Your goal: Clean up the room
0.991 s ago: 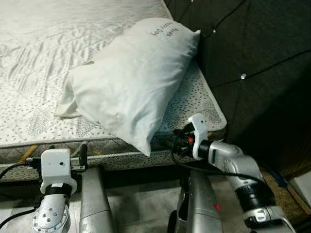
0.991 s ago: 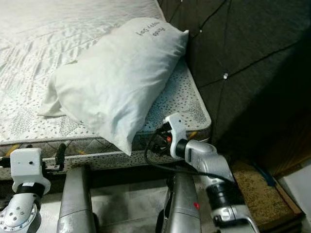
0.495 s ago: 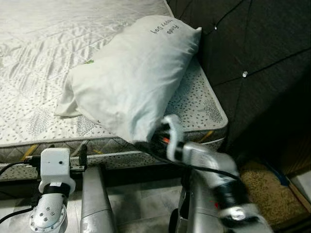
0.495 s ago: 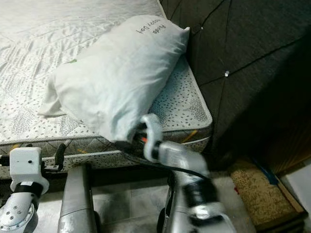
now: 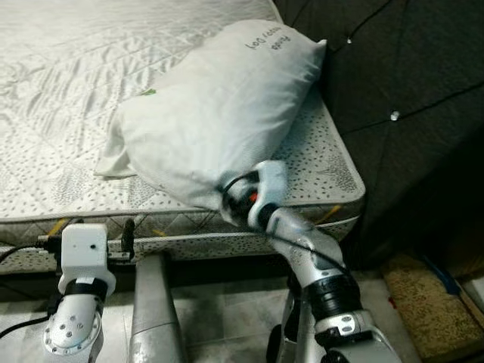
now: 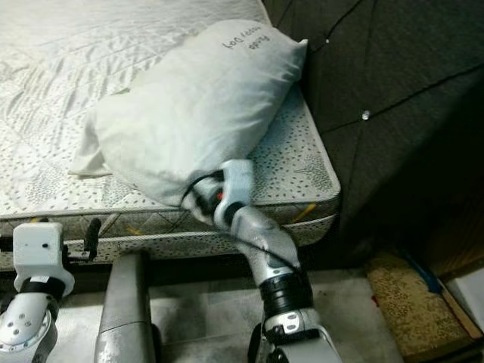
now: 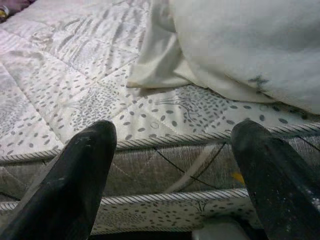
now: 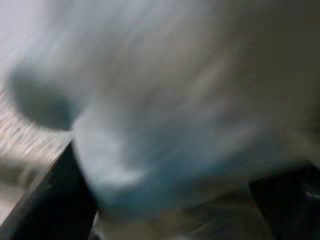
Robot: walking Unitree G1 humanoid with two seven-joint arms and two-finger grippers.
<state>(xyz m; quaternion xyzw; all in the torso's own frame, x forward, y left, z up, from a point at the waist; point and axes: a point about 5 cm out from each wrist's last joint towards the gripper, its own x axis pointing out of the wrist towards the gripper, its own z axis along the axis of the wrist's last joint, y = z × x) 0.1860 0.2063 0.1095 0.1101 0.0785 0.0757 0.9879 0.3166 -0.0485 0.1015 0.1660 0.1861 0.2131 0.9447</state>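
— Black fingers of the right end effector point(image 5: 231, 198): where now?
— Spread wide, pushed against the pillow's point(image 5: 219, 113) lower corner; a second ago they hung beside the bed point(image 5: 60, 113).
— The left end effector point(image 7: 172, 170)?
— Open, empty, low before the bed's edge.

quilted mattress point(image 5: 68, 91) beside dark tufted headboard point(image 5: 408, 91), tiled floor point(image 5: 227, 318).

Over the last second my right gripper point(image 5: 231, 198) has swung from 3 o'clock of the pillow's point(image 5: 219, 106) near corner to contact with that corner. My camera has shifted slightly. The right wrist view is motion-blurred against pale fabric.
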